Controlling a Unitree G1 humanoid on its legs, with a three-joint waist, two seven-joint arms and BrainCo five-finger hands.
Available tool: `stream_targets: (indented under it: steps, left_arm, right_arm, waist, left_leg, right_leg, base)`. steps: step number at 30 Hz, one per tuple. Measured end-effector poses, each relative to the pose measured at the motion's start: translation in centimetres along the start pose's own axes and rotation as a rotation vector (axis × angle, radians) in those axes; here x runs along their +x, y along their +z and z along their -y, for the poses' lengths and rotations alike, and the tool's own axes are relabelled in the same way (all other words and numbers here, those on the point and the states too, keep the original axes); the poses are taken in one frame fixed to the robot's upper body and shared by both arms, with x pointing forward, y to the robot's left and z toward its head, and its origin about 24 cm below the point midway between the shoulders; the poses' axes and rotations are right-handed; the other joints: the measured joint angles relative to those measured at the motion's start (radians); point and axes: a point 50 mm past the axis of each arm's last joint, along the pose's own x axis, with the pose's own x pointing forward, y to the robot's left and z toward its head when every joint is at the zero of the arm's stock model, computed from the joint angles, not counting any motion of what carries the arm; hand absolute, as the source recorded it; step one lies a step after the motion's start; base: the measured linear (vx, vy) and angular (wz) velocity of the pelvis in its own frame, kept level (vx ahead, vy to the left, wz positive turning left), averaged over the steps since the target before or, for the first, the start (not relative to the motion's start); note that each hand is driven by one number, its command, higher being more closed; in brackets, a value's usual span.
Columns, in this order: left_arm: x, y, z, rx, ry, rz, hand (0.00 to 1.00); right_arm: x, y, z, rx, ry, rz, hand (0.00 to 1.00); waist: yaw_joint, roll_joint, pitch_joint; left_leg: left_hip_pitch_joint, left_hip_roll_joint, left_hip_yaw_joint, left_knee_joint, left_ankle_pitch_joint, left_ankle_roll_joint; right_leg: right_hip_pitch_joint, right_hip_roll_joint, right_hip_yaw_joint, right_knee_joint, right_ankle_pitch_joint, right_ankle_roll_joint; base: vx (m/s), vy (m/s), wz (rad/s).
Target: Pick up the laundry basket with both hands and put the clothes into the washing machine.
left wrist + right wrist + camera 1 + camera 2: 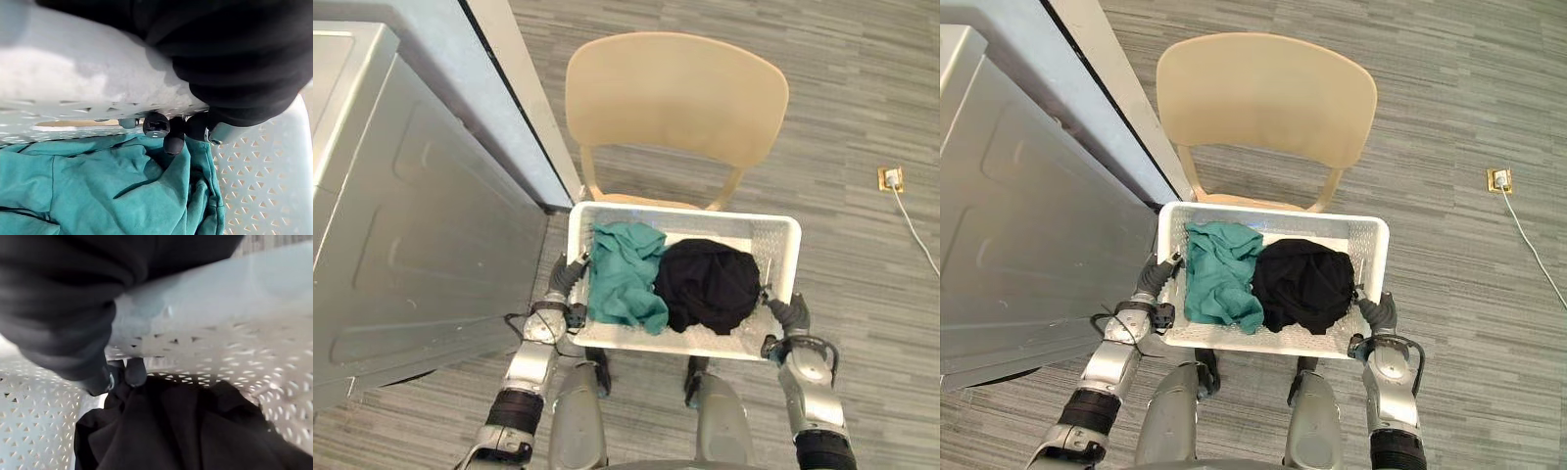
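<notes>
left hand (230,73), right hand (58,308) hook basket (685,211) rim in wrist views.

a white basket (685,213) over a tan chair's (675,93) seat holds a teal garment (622,276) at its left end, touching a black garment (710,284) at its right.

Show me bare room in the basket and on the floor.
In the laundry basket, bare mesh shows along the far wall behind the black garment and at the near right corner; the teal cloth crowds the left. Open floor lies right of the chair, short of the floor socket. The washing machine hems the left side.
</notes>
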Motion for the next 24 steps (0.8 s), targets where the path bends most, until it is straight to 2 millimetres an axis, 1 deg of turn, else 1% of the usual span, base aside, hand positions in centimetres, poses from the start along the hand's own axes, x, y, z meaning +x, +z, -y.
stream_targets:
  steps: [2,4,6,8,10,11,12,13,14,15,19,20,22,24]
  left_arm:
    - [0.6,-0.1,0.1,0.015,0.003,-0.022,1.0]
    - [1.8,0.6,0.2,0.053,0.014,-0.03,1.0]
    - [3.6,2.2,0.0,0.109,0.041,-0.018,1.0]
    - [4.7,3.5,-0.2,0.147,0.066,0.004,1.0]
    - [5.5,4.9,-0.5,0.165,0.089,0.029,1.0]
    - [5.6,5.1,-0.6,0.17,0.098,0.035,1.0]
    - [5.7,5.5,-0.8,0.185,0.115,0.047,1.0]
    - [5.8,5.7,-0.8,0.189,0.12,0.052,0.0]
    - [5.8,5.9,-1.0,0.193,0.134,0.06,0.0]
    - [5.9,6.0,-1.1,0.202,0.145,0.064,0.0]
    - [6.3,6.1,-1.2,0.266,0.179,0.051,0.0]
    - [6.4,6.0,-1.3,0.287,0.181,0.044,0.0]
    - [6.4,5.9,-1.4,0.309,0.185,0.032,0.0]
    - [6.6,5.3,-1.9,0.334,0.189,-0.002,0.0]
  right_arm:
    - [0.1,-0.4,0.1,-0.012,-0.014,-0.023,1.0]
    - [0.6,0.2,-0.2,-0.023,-0.021,-0.013,1.0]
    - [1.7,1.5,-0.8,-0.014,-0.028,0.02,1.0]
    - [2.6,2.4,-1.2,-0.01,-0.038,0.034,1.0]
    - [3.6,3.5,-1.8,-0.003,-0.038,0.051,1.0]
    - [3.7,3.7,-1.9,-0.001,-0.043,0.054,1.0]
    - [4.0,4.2,-2.1,0.001,-0.042,0.062,1.0]
    - [4.0,4.3,-2.1,0.001,-0.042,0.066,1.0]
    - [4.2,4.7,-2.1,0.0,-0.044,0.078,1.0]
    - [4.2,4.9,-2.1,0.0,-0.044,0.083,0.0]
    - [4.6,5.3,-2.2,-0.007,-0.051,0.088,0.0]
    - [4.8,5.3,-2.3,-0.01,-0.048,0.084,0.0]
    - [4.9,5.0,-1.9,-0.024,-0.056,0.067,0.0]
    - [5.0,4.6,-1.6,-0.012,-0.059,0.048,0.0]
  waist:
    - [0.0,0.0,0.005]
    - [0.002,-0.002,0.028]
    - [0.002,-0.005,0.055]
    - [0.003,-0.009,0.067]
    - [0.004,-0.01,0.082]
    - [0.003,-0.01,0.083]
    - [0.006,-0.009,0.084]
    - [0.007,-0.009,0.084]
    - [0.008,-0.009,0.084]
    - [0.007,-0.009,0.084]
    - [0.006,-0.008,0.085]
    - [0.003,-0.008,0.085]
    - [0.005,-0.006,0.086]
    - [0.005,-0.006,0.086]
  left_leg:
    - [0.0,0.002,0.002,0.0,0.0,0.0]
    - [-0.001,0.006,0.003,-0.001,0.003,-0.003]
    - [-0.013,0.006,0.002,-0.008,0.019,-0.006]
    - [-0.019,0.006,0.003,-0.028,0.037,-0.008]
    - [-0.018,0.006,0.002,-0.049,0.06,-0.015]
    - [-0.017,0.006,0.002,-0.054,0.063,-0.015]
    - [-0.014,0.009,0.002,-0.058,0.072,-0.027]
    - [-0.012,0.009,0.002,-0.063,0.078,-0.028]
    - [-0.006,0.008,0.002,-0.076,0.084,-0.028]
    - [-0.005,0.008,0.003,-0.08,0.086,-0.029]
    - [0.003,0.01,0.003,-0.095,0.095,-0.033]
    - [0.004,0.009,0.004,-0.104,0.1,-0.026]
    - [0.004,0.009,0.006,-0.11,0.105,-0.029]
    - [0.006,0.009,0.006,-0.116,0.112,-0.035]
  right_leg:
    - [-0.001,0.002,0.002,0.0,0.004,-0.005]
    - [-0.006,0.007,0.006,-0.001,0.013,-0.01]
    - [-0.018,0.01,0.006,-0.004,0.022,-0.014]
    - [-0.032,0.014,0.007,-0.01,0.036,-0.022]
    - [-0.033,0.016,0.005,-0.018,0.042,-0.027]
    - [-0.034,0.017,0.004,-0.018,0.042,-0.028]
    - [-0.034,0.016,0.005,-0.018,0.044,-0.031]
    - [-0.034,0.017,0.004,-0.018,0.045,-0.032]
    - [-0.034,0.017,0.004,-0.018,0.045,-0.032]
    - [-0.034,0.017,0.004,-0.018,0.045,-0.032]
    - [-0.036,0.022,0.007,-0.018,0.048,-0.037]
    - [-0.039,0.022,0.008,-0.018,0.049,-0.038]
    - [-0.044,0.024,0.011,-0.017,0.05,-0.039]
    - [-0.045,0.026,0.014,-0.017,0.051,-0.041]
  base:
    - [0.0,0.002,-0.06]
    - [-0.02,-0.002,-0.07]
    - [-0.06,-0.012,0.02]
    - [-0.06,-0.027,0.0]
    - [-0.05,-0.041,0.03]
    - [-0.04,-0.031,0.01]
    - [0.0,0.0,0.0]
    - [0.0,0.0,0.0]
    - [0.0,0.0,0.0]
    - [-0.02,-0.035,0.02]
    - [-0.04,-0.015,-0.03]
    - [-0.06,-0.015,-0.01]
    - [-0.05,-0.016,-0.03]
    - [-0.04,-0.016,-0.02]
